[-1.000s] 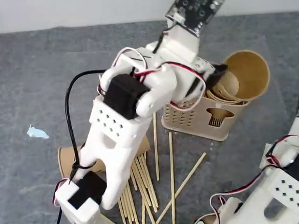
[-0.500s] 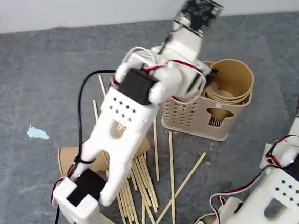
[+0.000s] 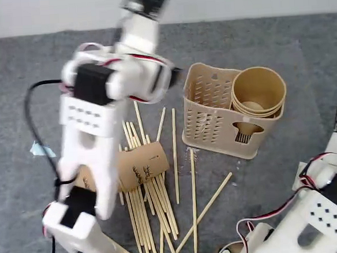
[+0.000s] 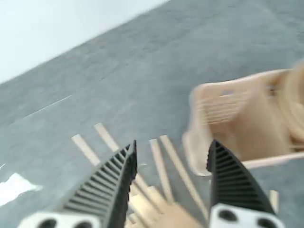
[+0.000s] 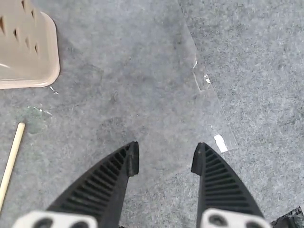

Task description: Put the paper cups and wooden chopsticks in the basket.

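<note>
Stock: loose cups, chopsticks; destination basket.

Left gripper (image 4: 173,147): jaws spread wide, empty, hanging over the chopsticks (image 3: 156,202) just beside the basket (image 3: 206,121). Right gripper (image 5: 166,147): spread, empty, over bare mat (image 5: 142,85) near a basket corner. Stacked cups (image 3: 258,91) stand in one end of the basket. Two loose cups lie on their sides, end to end, across the chopsticks. Probable next pick is a loose cup: pinch one wall at the rim, lightly to avoid crushing the paper, and lift straight up so no sticks drag.

No readable text, numbers or signs. Dark print on side of one lying paper cup (image 3: 139,166), too small to read.
</note>
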`<state>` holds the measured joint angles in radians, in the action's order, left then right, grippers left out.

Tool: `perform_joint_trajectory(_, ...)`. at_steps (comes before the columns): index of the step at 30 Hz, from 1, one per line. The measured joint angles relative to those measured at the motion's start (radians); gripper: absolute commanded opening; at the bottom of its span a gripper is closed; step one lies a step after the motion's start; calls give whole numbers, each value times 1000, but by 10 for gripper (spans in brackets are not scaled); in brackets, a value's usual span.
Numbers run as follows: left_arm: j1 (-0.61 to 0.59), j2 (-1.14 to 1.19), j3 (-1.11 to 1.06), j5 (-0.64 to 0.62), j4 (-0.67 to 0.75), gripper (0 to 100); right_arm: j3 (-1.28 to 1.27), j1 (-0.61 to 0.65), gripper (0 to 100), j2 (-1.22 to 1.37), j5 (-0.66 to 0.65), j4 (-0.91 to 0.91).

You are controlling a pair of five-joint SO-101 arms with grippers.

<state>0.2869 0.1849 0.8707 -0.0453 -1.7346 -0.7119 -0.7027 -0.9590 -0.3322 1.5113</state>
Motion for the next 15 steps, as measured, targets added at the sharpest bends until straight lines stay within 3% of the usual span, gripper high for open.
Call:
perform_joint_trajectory(4,-89,-114,-129,48,0,233,0,44,199,0,-2,0)
perform_joint_trajectory(15,-308,-506,-730,210,0,233,0,68,200,0,0,3)
